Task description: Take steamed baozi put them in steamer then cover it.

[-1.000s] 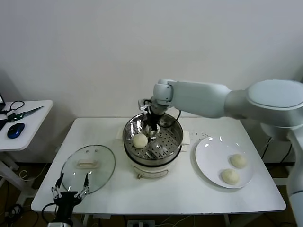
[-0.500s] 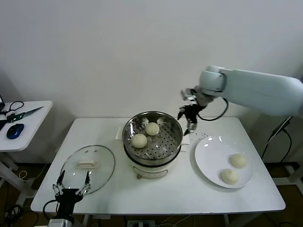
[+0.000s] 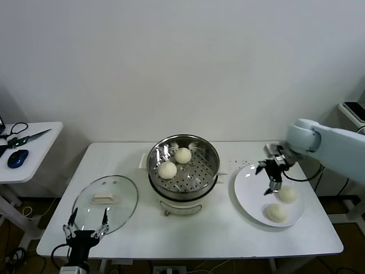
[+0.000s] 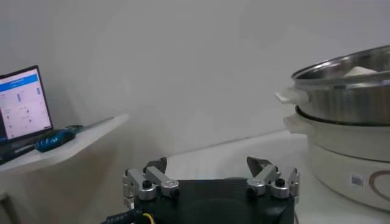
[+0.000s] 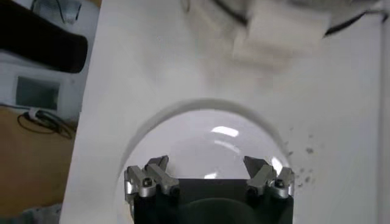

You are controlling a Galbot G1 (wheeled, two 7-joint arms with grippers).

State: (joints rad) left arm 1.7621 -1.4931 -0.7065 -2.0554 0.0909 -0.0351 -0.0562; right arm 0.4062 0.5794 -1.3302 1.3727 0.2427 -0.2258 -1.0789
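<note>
Two cream-white baozi (image 3: 167, 169) (image 3: 183, 155) lie in the shiny steel steamer (image 3: 208, 177), which sits on a white pot base in the middle of the table. Two more baozi (image 3: 287, 194) (image 3: 277, 213) lie on the white plate (image 3: 251, 191) at the right. My right gripper (image 3: 272, 181) is open and empty, low over the plate, just left of the nearer-to-wall baozi; the right wrist view shows the plate (image 5: 183, 131) beyond its open gripper (image 5: 208, 169). The glass cover (image 3: 106, 201) with its white handle lies flat at the table's left front. My left gripper (image 3: 85, 232) is open, parked at the front edge.
A small side table (image 3: 34, 142) at the far left holds a blue mouse and scissors. The left wrist view shows the steamer (image 4: 350, 79) and a laptop screen (image 4: 24, 103). Bare tabletop lies in front of the steamer.
My right arm left the steamer, swung right and came down over the plate. A second baozi now lies in the steamer. The left arm has not moved.
</note>
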